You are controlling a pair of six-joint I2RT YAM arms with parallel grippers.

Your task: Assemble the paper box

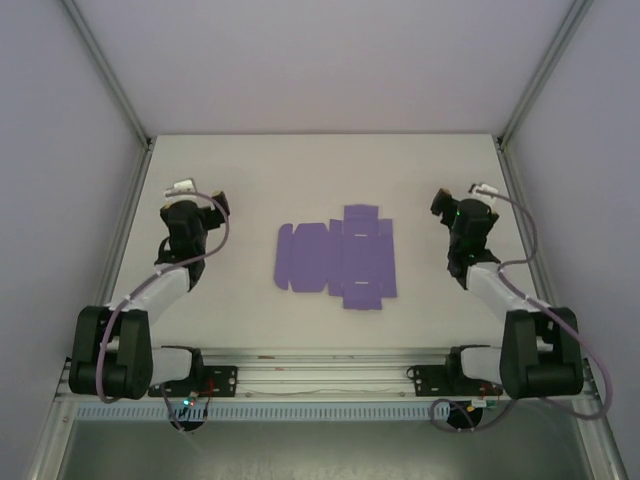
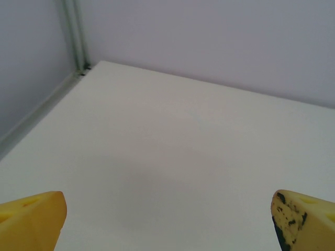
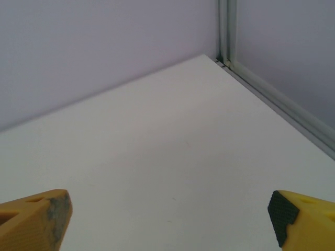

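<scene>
On my left wrist feed, the left gripper (image 2: 167, 222) is spread wide: its yellow fingertips (image 2: 31, 222) sit at opposite edges of the picture with bare table between them. The right gripper (image 3: 170, 219) is released too, and its fingertips (image 3: 306, 219) are just as far apart, one with a dark ribbed pad facing inward. Neither one grasps anything.

From the overhead camera I take the paper box (image 1: 335, 258) as my marker. It lies as a flat purple die-cut blank, flaps and tabs spread out, on the middle of the table (image 1: 250, 170). The left gripper hangs well to the left of the box and the right gripper well to its right, both clear of the card and a little beyond its far edge.

The surface is plain matte white, evenly lit, with only a soft shadow under each wrist. Pale grey-lilac walls (image 1: 320, 60) close the space beyond and to either side of the box, with aluminium posts (image 2: 76, 36) at the far corners. On the near side of the box, a metal rail (image 1: 320, 368) carries both arm bases.
</scene>
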